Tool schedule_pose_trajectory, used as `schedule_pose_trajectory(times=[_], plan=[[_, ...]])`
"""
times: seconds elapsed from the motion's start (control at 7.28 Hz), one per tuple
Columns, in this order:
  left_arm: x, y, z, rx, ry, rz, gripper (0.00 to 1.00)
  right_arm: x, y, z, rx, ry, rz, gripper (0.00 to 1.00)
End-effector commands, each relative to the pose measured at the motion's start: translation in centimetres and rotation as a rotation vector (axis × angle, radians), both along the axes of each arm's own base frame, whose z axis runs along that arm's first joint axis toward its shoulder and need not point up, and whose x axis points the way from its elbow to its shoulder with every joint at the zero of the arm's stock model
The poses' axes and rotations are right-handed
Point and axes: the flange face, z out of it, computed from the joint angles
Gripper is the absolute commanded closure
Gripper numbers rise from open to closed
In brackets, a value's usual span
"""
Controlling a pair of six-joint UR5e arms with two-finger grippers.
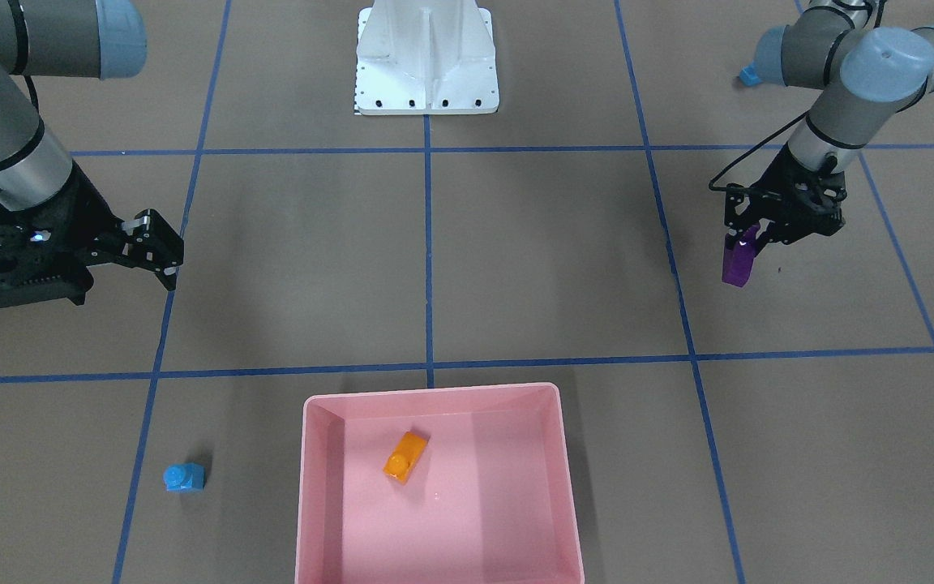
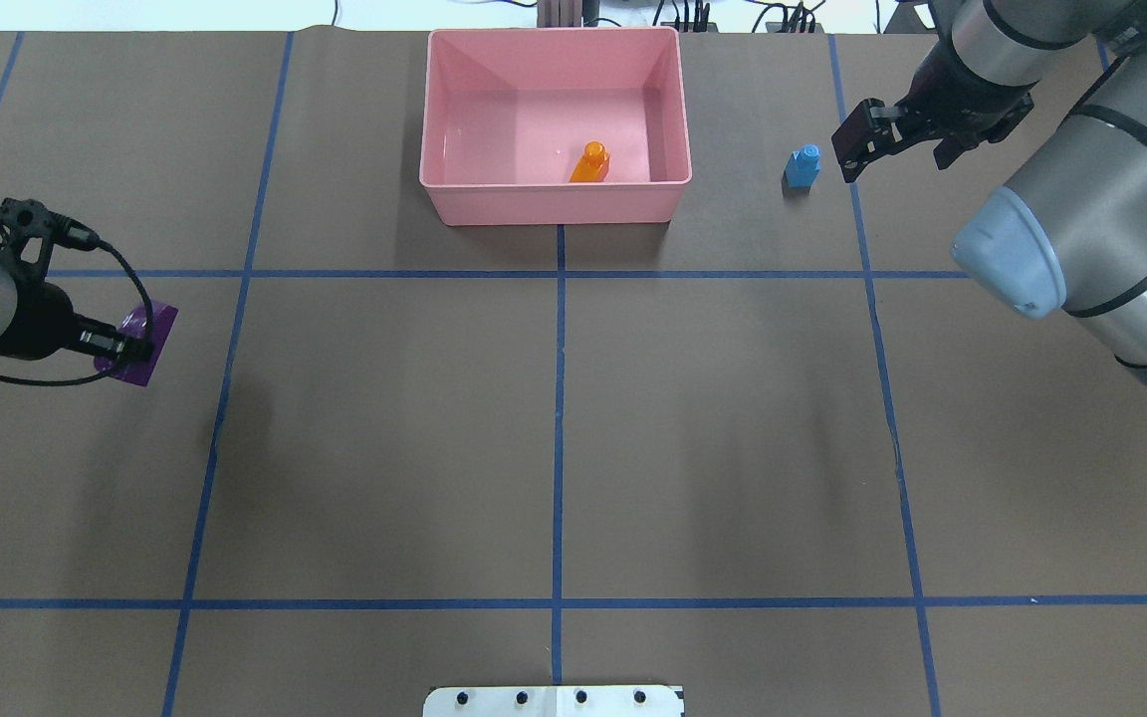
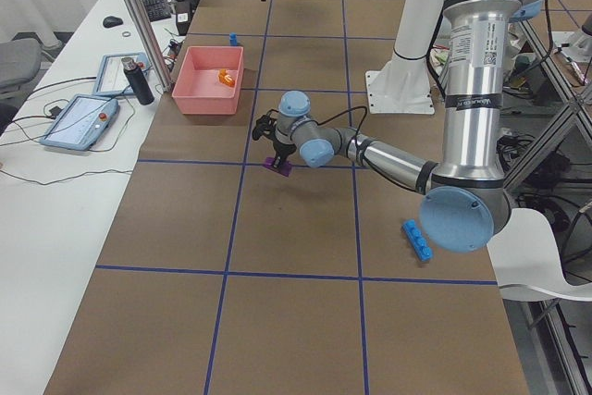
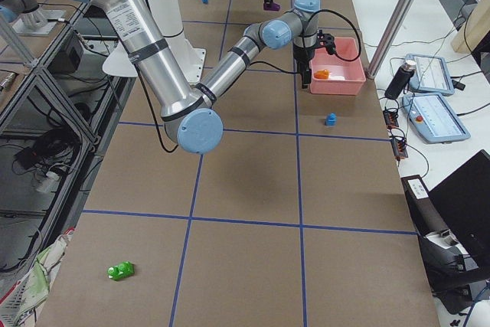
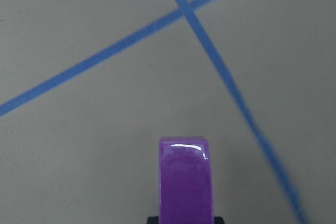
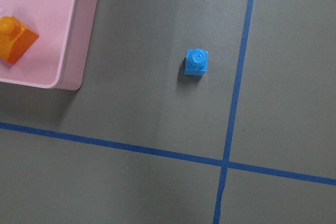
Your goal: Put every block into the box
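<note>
The pink box (image 1: 434,392) (image 2: 554,205) holds the orange brick (image 1: 404,458) (image 2: 589,164). My left gripper (image 1: 747,243) (image 2: 135,349) is shut on the long purple brick (image 1: 737,265) (image 5: 186,182), which hangs just above the table, far from the box. My right gripper (image 1: 165,251) (image 2: 850,151) is open and empty, above the table next to the small light-blue brick (image 2: 802,166) (image 6: 196,62), which lies beside the box. The long blue brick (image 3: 417,239) lies by the left arm's base. The green brick (image 4: 120,270) lies far off at the table's right end.
The white pedestal base (image 1: 426,65) stands at the robot's side of the table. Blue tape lines divide the brown table. A side desk with tablets (image 3: 79,117) and a black bottle (image 3: 139,80) runs along the far edge behind the box.
</note>
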Motion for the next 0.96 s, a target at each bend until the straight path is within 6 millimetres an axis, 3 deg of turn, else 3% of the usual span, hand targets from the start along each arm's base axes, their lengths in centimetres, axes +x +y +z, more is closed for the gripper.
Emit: schedule_pose_trajectory(times=[0.0, 0.27, 0.55, 0.69, 0.82], plan=[[2.9, -4.2, -10.5, -0.217, 0.165, -0.217, 1.00, -1.3, -2.7, 2.9, 0.002, -0.001, 0.008, 0.00], [6.4, -8.8, -21.4, -0.310, 0.170, -0.318, 1.00, -2.8, -6.3, 7.2, 0.014, -0.013, 0.023, 0.00], [13.5, -17.6, -29.8, -0.375, 0.160, -0.428, 1.00, -5.5, -11.6, 8.1, 0.004, -0.004, 0.030, 0.00], [16.7, -21.6, -33.1, -0.391, 0.126, -0.474, 1.00, -6.0, -13.1, 8.7, 0.006, -0.003, 0.035, 0.00], [19.2, -24.9, -34.5, -0.412, 0.076, -0.522, 1.00, -6.3, -14.1, 8.8, 0.005, -0.004, 0.039, 0.00]])
